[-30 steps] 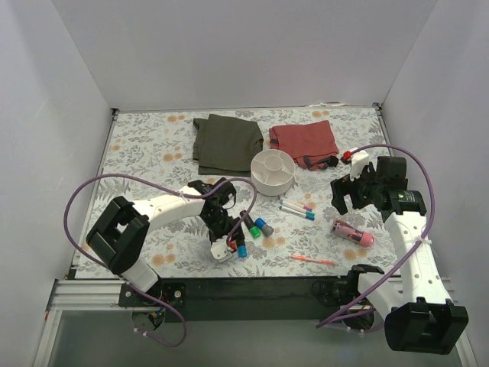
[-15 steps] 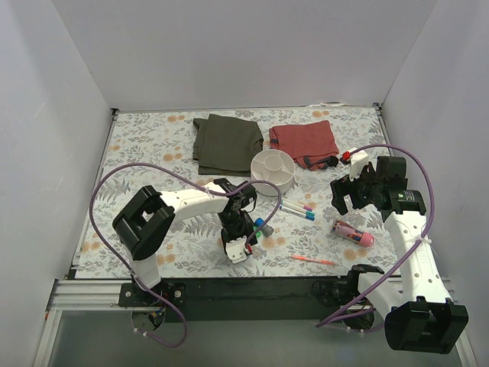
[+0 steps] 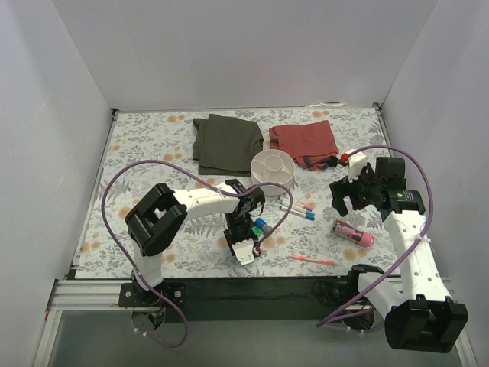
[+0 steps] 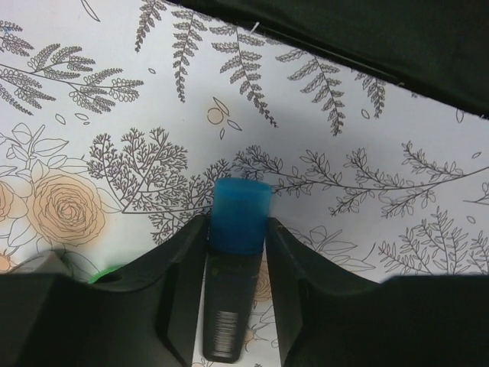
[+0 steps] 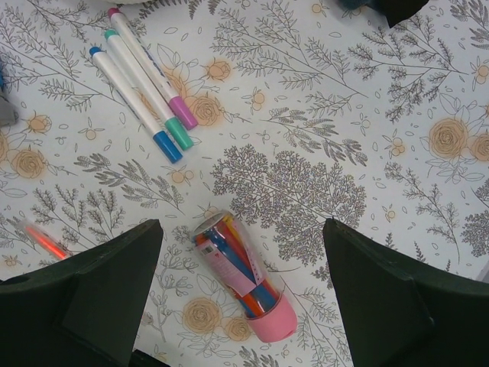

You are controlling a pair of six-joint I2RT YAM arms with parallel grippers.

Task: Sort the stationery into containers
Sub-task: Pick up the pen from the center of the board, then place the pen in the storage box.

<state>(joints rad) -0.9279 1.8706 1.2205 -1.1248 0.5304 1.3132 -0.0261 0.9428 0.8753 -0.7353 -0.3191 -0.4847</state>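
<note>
A worktop (image 3: 137, 153) printed with grey ferns and orange roses, enclosed by plain white walls (image 3: 244, 46). Near its far edge lie two folded cloths, just beside each other: an olive cloth (image 3: 227, 141) left, a red cloth (image 3: 303, 140) right.

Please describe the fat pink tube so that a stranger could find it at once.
On the right half of the floral table, find the right gripper; the fat pink tube lies on its side just beyond it, toward the table's near edge. The three white pens to its left are thin. The tube is thick and pink-capped, with coloured pens showing inside.
</note>
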